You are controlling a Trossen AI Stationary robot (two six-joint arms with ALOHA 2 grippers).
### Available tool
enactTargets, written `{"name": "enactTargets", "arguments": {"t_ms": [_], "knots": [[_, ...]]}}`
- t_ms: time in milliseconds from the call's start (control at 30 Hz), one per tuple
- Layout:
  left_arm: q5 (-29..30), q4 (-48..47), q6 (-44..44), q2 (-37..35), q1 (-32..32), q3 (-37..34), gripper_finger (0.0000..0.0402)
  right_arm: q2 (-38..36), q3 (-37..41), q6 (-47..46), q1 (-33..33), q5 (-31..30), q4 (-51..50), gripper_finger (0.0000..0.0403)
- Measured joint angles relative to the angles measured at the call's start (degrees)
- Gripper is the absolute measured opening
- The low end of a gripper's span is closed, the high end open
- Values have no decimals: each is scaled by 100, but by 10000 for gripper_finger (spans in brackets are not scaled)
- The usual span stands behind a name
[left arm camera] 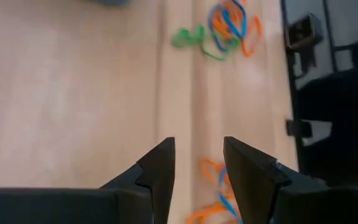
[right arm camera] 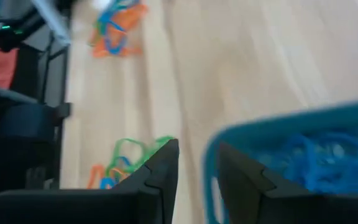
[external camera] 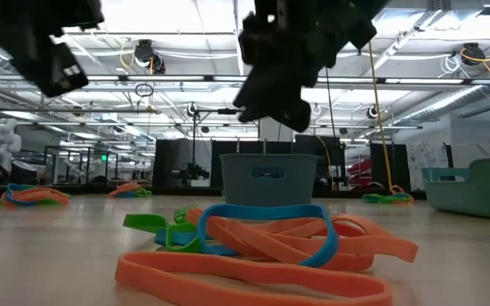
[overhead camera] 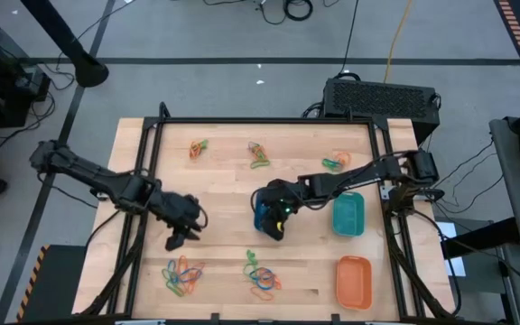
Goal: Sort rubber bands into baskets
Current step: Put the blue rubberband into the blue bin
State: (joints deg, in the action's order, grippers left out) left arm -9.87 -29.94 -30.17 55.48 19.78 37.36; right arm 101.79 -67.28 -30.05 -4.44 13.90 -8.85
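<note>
Right gripper [overhead camera: 273,227] hovers, fingers parted, over blue basket [right arm camera: 303,155] holding blue bands [right arm camera: 319,163].

The right gripper [overhead camera: 273,227] hangs over the blue basket [overhead camera: 262,217]; the left gripper [overhead camera: 181,236] hovers above bare table [overhead camera: 224,181].

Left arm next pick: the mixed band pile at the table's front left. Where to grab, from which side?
Move toward the table's front, then come straight down with the left gripper, which hangs part open above bare table behind the front-left pile. The rubber bands lie flat and tangled on the table, so pinch a loop that sticks out at the pile's edge, probably an orange one, rather than the knotted middle.
</note>
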Motion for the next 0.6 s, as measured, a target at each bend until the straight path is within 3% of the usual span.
{"name": "enactTargets", "arguments": {"t_ms": [267, 600], "knots": [[7, 871, -1082, 249, 965, -332, 144, -1, -5, 350, -336, -25, 204, 95], [-271, 1389, -3191, 1502, 1739, -330, 143, -1, -5, 1823, -554, -27, 46, 95]]}}
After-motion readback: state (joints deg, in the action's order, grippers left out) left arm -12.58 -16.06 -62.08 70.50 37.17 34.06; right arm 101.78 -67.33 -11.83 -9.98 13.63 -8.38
